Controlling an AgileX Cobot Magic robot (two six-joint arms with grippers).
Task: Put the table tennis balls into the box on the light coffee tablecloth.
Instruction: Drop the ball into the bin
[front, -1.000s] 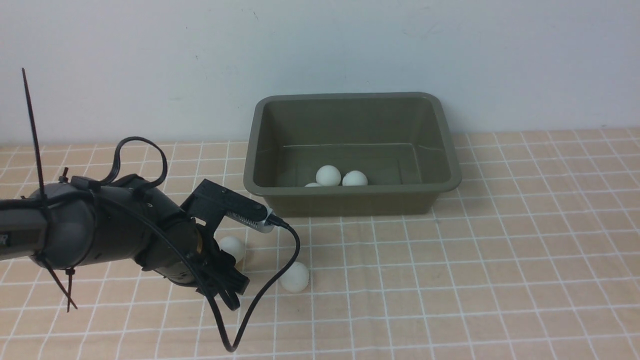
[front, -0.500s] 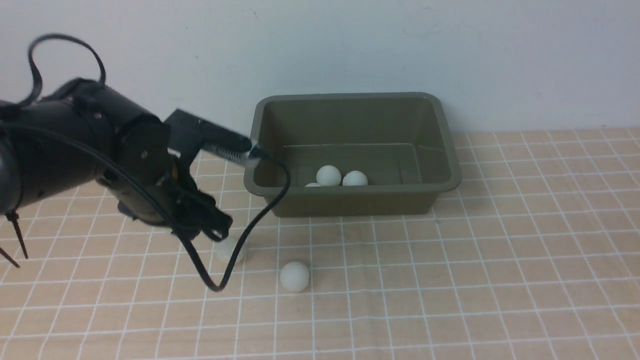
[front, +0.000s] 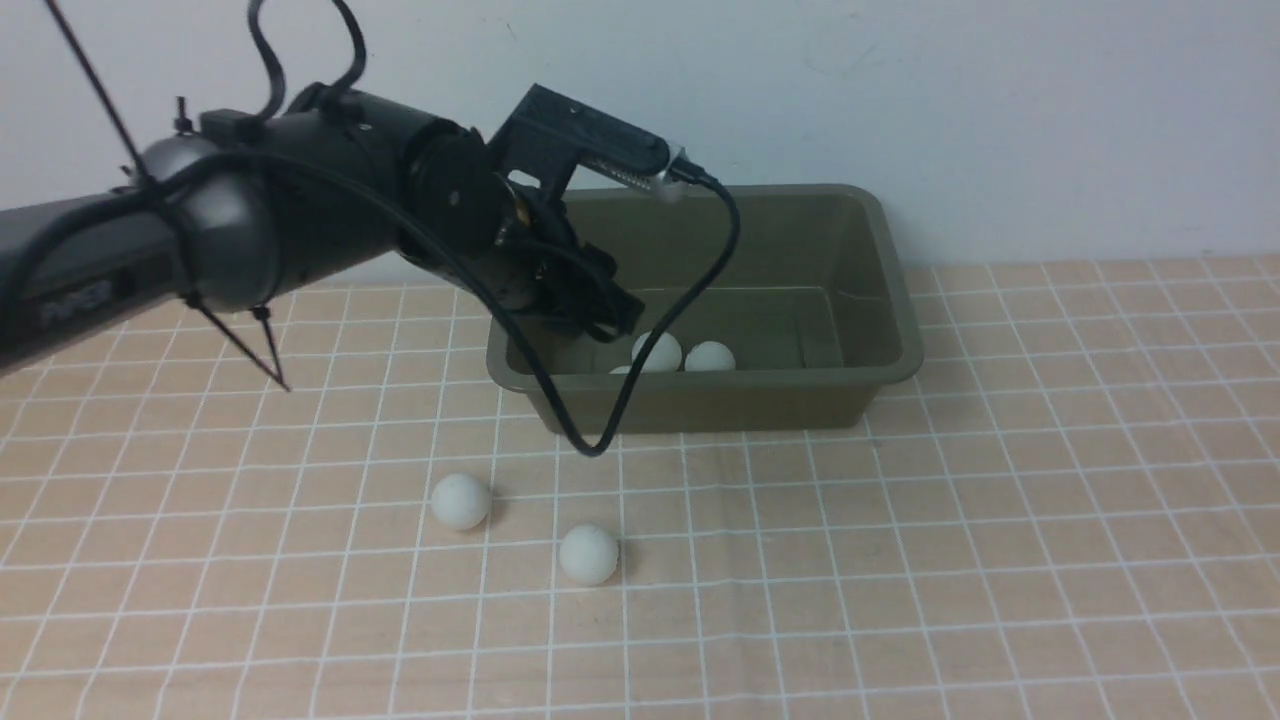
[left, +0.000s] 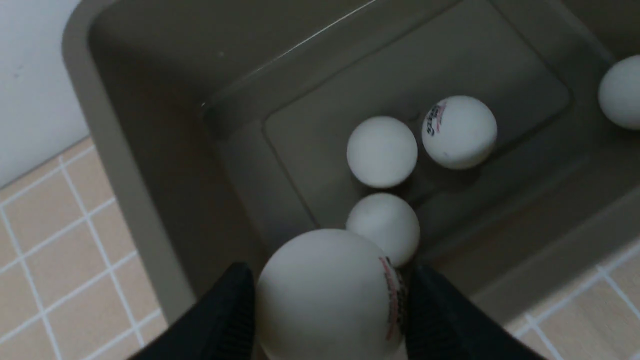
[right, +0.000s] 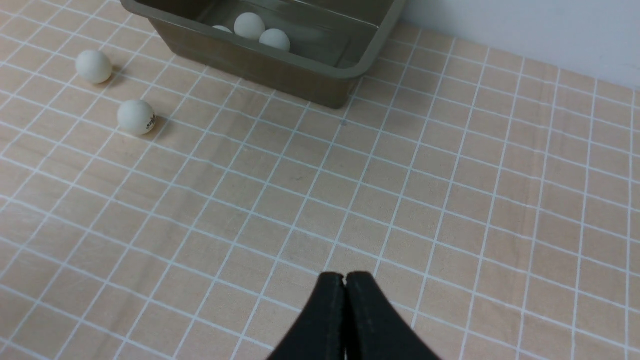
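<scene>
Balls (front: 461, 501): seven; box (front: 720, 405): one.

Soft even light, dim inside box (front: 750, 405)

Robot arm (front: 300, 210), glossy black
Rounded housings; looped black cable (front: 598, 448); zip ties (front: 272, 352); boxy wrist bracket (front: 575, 130), silver plug (front: 668, 185); black left gripper (left: 327, 285).

The box (front: 760, 405) is set on the tablecloth (front: 1000, 520), close before the wall (front: 1000, 100). Three balls (left: 382, 151) are clustered inside it, with a fourth ball (left: 620, 92) lying apart. A fifth ball (left: 327, 295) is held above the box's left end by the left gripper (front: 605, 315). Two more balls (front: 461, 501) are left on the tablecloth before the box's left front corner.
</scene>
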